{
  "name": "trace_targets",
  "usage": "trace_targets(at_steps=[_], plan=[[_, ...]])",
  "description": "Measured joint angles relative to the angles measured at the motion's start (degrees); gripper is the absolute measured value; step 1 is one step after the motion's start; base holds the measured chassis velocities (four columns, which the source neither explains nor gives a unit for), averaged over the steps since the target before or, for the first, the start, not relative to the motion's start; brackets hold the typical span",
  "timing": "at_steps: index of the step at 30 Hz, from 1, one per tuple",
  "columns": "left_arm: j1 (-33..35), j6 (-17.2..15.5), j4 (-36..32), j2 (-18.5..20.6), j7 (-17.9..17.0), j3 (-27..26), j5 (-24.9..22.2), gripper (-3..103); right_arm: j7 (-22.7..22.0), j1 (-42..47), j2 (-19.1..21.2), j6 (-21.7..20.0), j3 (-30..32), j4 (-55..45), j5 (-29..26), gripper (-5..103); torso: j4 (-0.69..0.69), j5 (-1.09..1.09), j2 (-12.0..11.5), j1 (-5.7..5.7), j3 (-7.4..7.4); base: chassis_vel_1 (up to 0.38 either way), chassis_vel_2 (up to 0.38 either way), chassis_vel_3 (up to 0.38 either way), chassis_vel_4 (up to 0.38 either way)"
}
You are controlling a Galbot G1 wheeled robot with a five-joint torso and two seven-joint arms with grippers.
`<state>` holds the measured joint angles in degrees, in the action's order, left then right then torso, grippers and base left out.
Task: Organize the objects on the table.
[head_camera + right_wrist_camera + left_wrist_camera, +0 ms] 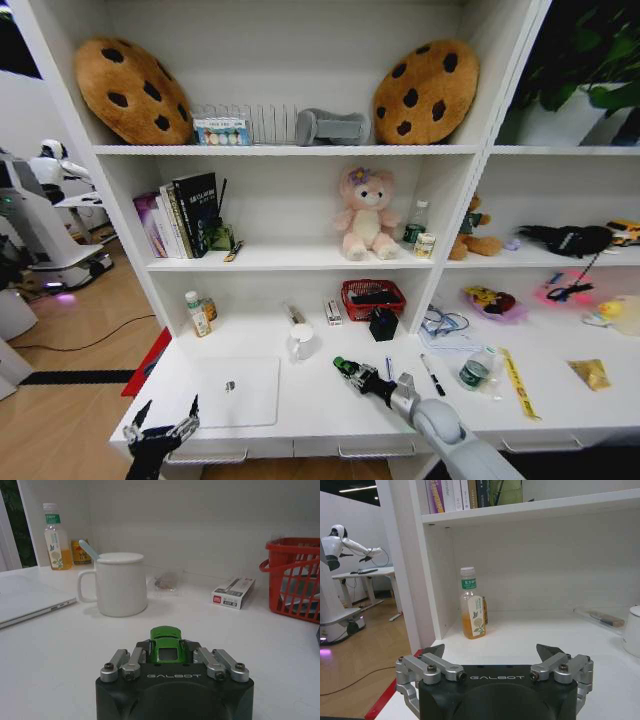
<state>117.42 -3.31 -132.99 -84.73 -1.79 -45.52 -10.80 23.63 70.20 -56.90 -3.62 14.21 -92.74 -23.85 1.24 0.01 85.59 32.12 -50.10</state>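
My right gripper (347, 368) hovers over the middle of the white table (320, 400), shut on a tiny green toy car (166, 637) that pokes out between the fingers. In the right wrist view that gripper (166, 652) faces a white mug (120, 584). The silver laptop (235, 390) lies shut at the front left. A blue pen (389, 368), a black pen (432, 375), a clear container (478, 370), a yellow ruler strip (518, 382) and a yellow packet (590, 373) lie to the right. My left gripper (160, 422) stands open and empty by the table's front left corner.
A red basket (373, 297), a small box (234, 592) and the mug (302, 340) stand near the back wall. A juice bottle (472, 610) stands in the back left corner, ahead of the left gripper (492, 652). Shelves with books, plush toys and cushions rise above.
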Motion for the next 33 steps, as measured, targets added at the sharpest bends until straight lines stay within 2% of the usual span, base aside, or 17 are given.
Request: trace_targets(at_steps=[4,10,14,17,21,24,26,27,30,31,33], plan=[[-0.1,0.0,0.1,0.0,-0.2,0.0,0.0,100,-1.1,1.8,0.7,0.0,2.3,-3.8,-0.9,36,-0.01,0.0,0.0,0.0,0.0,0.0,0.0,0.0,0.0],[-0.6,0.1,1.0,-0.3,-0.8,0.9,0.6,100,-5.0,6.8,3.3,2.1,9.0,-14.8,-1.0,36,0.01,-0.01,0.0,0.0,0.0,0.0,0.0,0.0,0.0],[-0.6,0.2,1.1,-0.3,-0.8,1.3,0.9,100,-6.2,6.5,4.9,2.5,10.4,-18.7,-2.4,36,0.0,-0.01,0.0,0.0,0.0,0.0,0.0,0.0,0.0],[-0.6,0.4,1.2,-0.4,-0.8,1.5,1.3,100,-7.2,4.5,6.5,1.1,10.8,-22.4,-5.2,36,-0.02,-0.01,0.0,-0.01,0.0,0.0,0.0,0.0,0.0],[-0.4,1.0,1.2,-0.7,-0.8,1.7,1.8,100,-7.5,-3.4,10.4,-1.4,9.2,-26.6,-10.4,36,-0.01,-0.01,0.0,-0.01,0.0,0.0,0.0,0.0,0.0],[-0.6,1.3,1.5,-1.1,-0.8,1.9,2.4,100,-7.5,-9.3,11.4,-3.1,6.8,-26.3,-13.0,36,-0.02,-0.01,0.0,-0.01,0.0,0.0,0.0,0.0,0.0],[-0.8,1.5,1.7,-1.6,-0.8,2.4,3.0,100,-7.5,-14.7,11.6,-4.8,4.5,-24.5,-15.6,36,-0.02,0.0,0.0,-0.01,0.0,0.0,0.0,0.0,0.0],[-0.8,1.5,1.7,-1.6,-0.8,2.4,3.0,100,-7.5,-14.7,11.6,-4.8,4.5,-24.5,-15.6,36,-0.02,0.0,0.0,-0.01,0.0,0.0,0.0,0.0,0.0],[-0.8,2.2,2.3,-2.7,-0.7,3.1,4.4,100,-6.1,-24.7,12.8,-6.8,-0.7,-19.9,-21.5,36,-0.01,0.0,0.0,0.0,-0.01,0.0,0.0,0.0,0.0],[-0.8,2.2,2.3,-2.7,-0.7,3.1,4.4,100,-6.1,-24.7,12.8,-6.8,-0.7,-19.9,-21.5,36,-0.01,0.0,0.0,0.0,-0.01,0.0,0.0,0.0,0.0],[-0.8,2.8,2.7,-3.4,-0.6,3.2,5.1,100,-3.6,-31.9,13.5,-7.1,-5.4,-15.6,-24.1,36,-0.01,-0.01,0.0,0.0,-0.01,0.0,0.0,0.0,0.0]])
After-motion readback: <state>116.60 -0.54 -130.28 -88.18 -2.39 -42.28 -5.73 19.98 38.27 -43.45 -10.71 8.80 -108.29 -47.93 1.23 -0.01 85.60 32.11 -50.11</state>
